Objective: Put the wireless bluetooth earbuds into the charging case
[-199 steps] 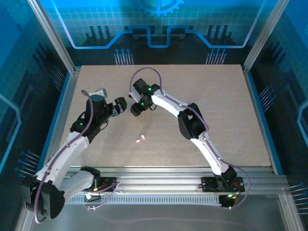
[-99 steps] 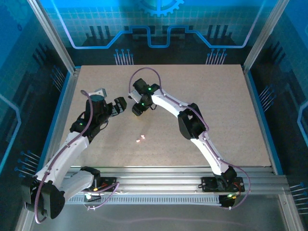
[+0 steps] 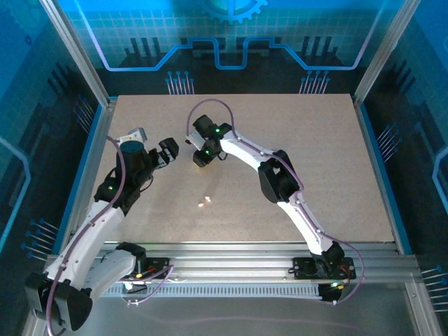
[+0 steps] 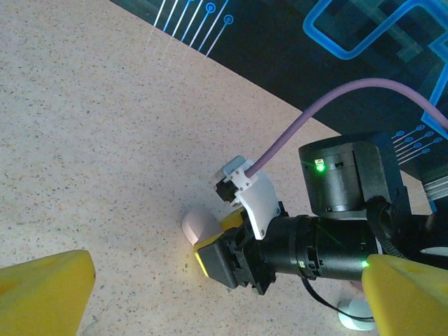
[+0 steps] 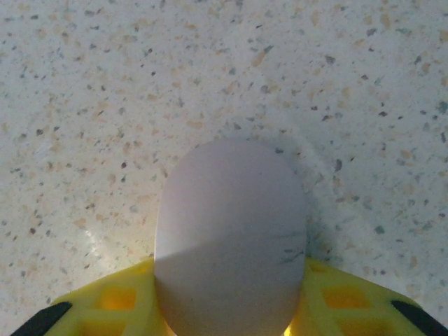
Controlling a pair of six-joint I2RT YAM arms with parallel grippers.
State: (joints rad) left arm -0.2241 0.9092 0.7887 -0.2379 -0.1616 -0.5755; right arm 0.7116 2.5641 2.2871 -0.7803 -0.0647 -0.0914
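The charging case (image 5: 231, 231) is a pale pinkish oval pebble lying closed on the speckled table. My right gripper (image 5: 231, 297) has it between its yellow fingers (image 5: 119, 301), which press against both of its sides. In the left wrist view the same case (image 4: 198, 222) pokes out past the right gripper (image 4: 224, 259). From above, the right gripper (image 3: 198, 159) points down at the table's middle left. My left gripper (image 3: 170, 150) hangs just left of it, jaws wide open and holding nothing. Two tiny pale pink earbuds (image 3: 204, 202) lie loose on the table nearer the arms.
A small pale rounded object (image 4: 353, 313) lies on the table under the right arm's wrist. The speckled tabletop (image 3: 315, 161) is bounded by metal frame posts and blue panels.
The right gripper's fingers have closed in on the case. The left arm has drawn back a little to the left, still open.
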